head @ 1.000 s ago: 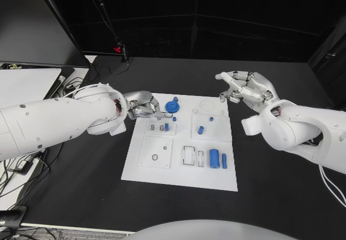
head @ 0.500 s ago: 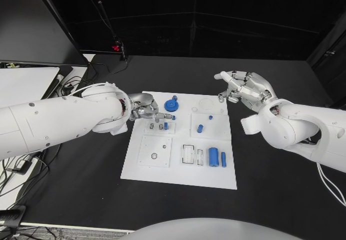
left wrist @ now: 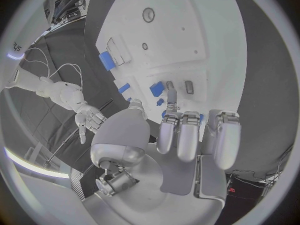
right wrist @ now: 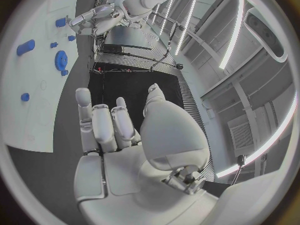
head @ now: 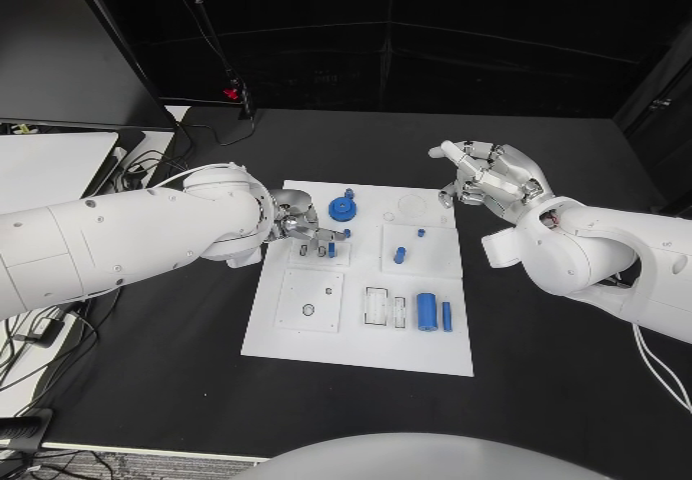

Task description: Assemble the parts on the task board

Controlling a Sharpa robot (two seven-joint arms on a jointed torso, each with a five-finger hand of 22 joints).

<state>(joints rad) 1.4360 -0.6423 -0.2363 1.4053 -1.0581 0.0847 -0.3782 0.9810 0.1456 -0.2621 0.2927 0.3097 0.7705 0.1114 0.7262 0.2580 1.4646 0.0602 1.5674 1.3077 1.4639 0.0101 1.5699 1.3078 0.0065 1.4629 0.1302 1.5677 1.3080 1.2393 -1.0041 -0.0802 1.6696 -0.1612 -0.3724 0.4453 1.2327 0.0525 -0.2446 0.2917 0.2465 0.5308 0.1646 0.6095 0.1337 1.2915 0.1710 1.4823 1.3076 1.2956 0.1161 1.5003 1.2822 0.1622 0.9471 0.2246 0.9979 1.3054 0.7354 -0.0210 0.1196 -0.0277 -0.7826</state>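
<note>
The task board [head: 361, 345], a white plate, lies in the middle of the black table [head: 562, 380]. The left hand [head: 296, 222] hangs over the board's far left part, fingers curled down toward a small recessed plate; whether they pinch anything I cannot tell. Just beyond its fingertips [head: 320, 233] stands a small blue peg [head: 332, 249], and farther off a blue gear [head: 343, 211]. Between the hands, more blue parts stand in the middle plate [head: 400, 256], and a blue cylinder [head: 427, 312] with a thinner blue pin [head: 447, 317] lies nearer the robot. The right hand [head: 490, 180] hovers off the board's far right corner, fingers apart and holding nothing
</note>
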